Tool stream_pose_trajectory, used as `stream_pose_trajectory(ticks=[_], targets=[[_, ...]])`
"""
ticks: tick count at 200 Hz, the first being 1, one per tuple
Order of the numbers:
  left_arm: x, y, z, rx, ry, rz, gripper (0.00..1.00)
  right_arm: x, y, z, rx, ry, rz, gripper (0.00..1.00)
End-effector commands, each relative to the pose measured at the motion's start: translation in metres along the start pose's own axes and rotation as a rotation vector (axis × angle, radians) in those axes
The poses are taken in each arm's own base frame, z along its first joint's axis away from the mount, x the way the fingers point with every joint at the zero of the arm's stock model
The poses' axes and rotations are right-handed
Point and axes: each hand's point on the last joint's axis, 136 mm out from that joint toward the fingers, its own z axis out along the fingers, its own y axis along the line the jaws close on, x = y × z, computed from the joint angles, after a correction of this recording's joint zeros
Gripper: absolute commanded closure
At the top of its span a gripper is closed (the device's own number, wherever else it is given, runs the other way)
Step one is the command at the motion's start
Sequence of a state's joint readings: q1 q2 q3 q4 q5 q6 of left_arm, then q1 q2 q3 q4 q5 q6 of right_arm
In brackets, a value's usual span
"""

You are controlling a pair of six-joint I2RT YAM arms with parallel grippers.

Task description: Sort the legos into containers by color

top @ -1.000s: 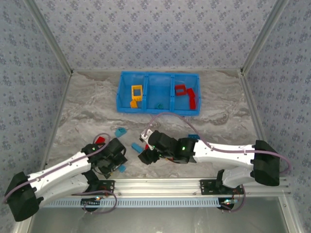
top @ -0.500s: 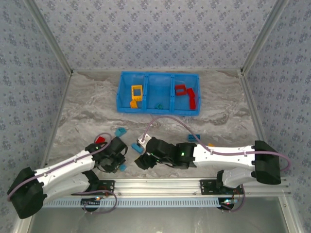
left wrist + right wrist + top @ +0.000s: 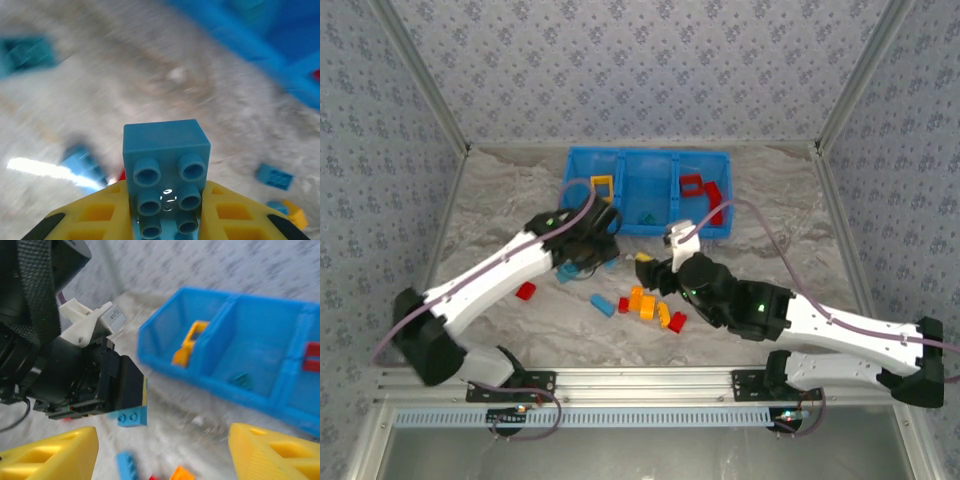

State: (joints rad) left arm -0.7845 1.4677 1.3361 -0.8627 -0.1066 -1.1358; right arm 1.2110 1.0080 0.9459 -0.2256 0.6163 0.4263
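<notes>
- The left gripper (image 3: pixel 165 202) is closed on a light blue brick (image 3: pixel 165 150). The brick sits between its two yellow fingers (image 3: pixel 95 215), studs facing the wrist camera.
- In the top view the left arm reaches forward across the bench (image 3: pixel 490 220). Its gripper is just in front of the left end of the blue bin (image 3: pixel 645 152).
- The right gripper (image 3: pixel 162 440) is wide apart with nothing between its fingers. In the top view it is near the middle of the bench, short of the bin's front wall.
- The right wrist view looks past the left gripper with its brick toward the bin's three compartments.
- The left compartment holds a yellow frame piece (image 3: pixel 602 185).
- The middle compartment holds one small teal brick (image 3: pixel 646 216).
- The right compartment holds a red frame piece (image 3: pixel 692 184) and a red brick (image 3: pixel 716 205) beside it.
- Loose bricks lie in a group on the bench between the two arms: a blue brick (image 3: pixel 603 305), a small red brick (image 3: pixel 624 304), an orange brick (image 3: pixel 640 298), a yellow brick (image 3: pixel 663 316) and another red brick (image 3: pixel 677 322).
- A lone red brick (image 3: pixel 526 291) lies to the left of that group, close to the left arm.
- The left wrist view is blurred, but a few more blue bricks show on the bench below the held one.
</notes>
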Motion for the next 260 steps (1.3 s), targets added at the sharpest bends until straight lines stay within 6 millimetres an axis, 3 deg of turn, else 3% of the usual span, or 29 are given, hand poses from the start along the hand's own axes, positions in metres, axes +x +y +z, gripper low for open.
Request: stream_pose_trajectory(ticks=[1, 30, 49, 97, 132, 155, 182, 206, 235, 260], targets=[[-0.024, -0.025, 0.021, -0.062, -0.008, 0.209, 0.72, -0.011, -0.032, 0.005, 0.183, -0.071, -0.002, 0.28], [-0.058, -0.069, 0.059, -0.105, -0.02, 0.312, 0.72, -0.016, -0.048, 0.01, 0.24, -0.086, 0.037, 0.28], [-0.081, -0.081, 0.086, -0.173, -0.038, 0.364, 0.72, -0.018, -0.05, 0.009, 0.241, -0.086, 0.049, 0.28], [-0.109, -0.073, 0.158, -0.27, -0.006, 0.406, 0.71, -0.011, -0.057, 0.001, 0.244, -0.061, 0.059, 0.28], [-0.11, -0.074, 0.181, -0.244, 0.007, 0.435, 0.63, -0.001, -0.061, -0.002, 0.24, -0.043, 0.073, 0.28], [-0.105, -0.076, 0.184, -0.225, 0.03, 0.442, 0.46, 0.009, -0.064, -0.002, 0.243, -0.017, 0.083, 0.28], [-0.103, -0.081, 0.172, -0.21, 0.032, 0.437, 0.39, 0.019, -0.067, -0.003, 0.25, 0.006, 0.089, 0.27], [-0.105, -0.101, 0.141, -0.143, -0.007, 0.431, 0.37, 0.025, -0.07, -0.004, 0.256, 0.021, 0.085, 0.27], [-0.114, -0.126, 0.074, -0.043, -0.089, 0.395, 0.37, 0.028, -0.074, -0.007, 0.265, 0.038, 0.058, 0.27], [-0.124, -0.126, 0.006, 0.02, -0.187, 0.348, 0.37, 0.03, -0.077, -0.011, 0.271, 0.049, 0.028, 0.27]])
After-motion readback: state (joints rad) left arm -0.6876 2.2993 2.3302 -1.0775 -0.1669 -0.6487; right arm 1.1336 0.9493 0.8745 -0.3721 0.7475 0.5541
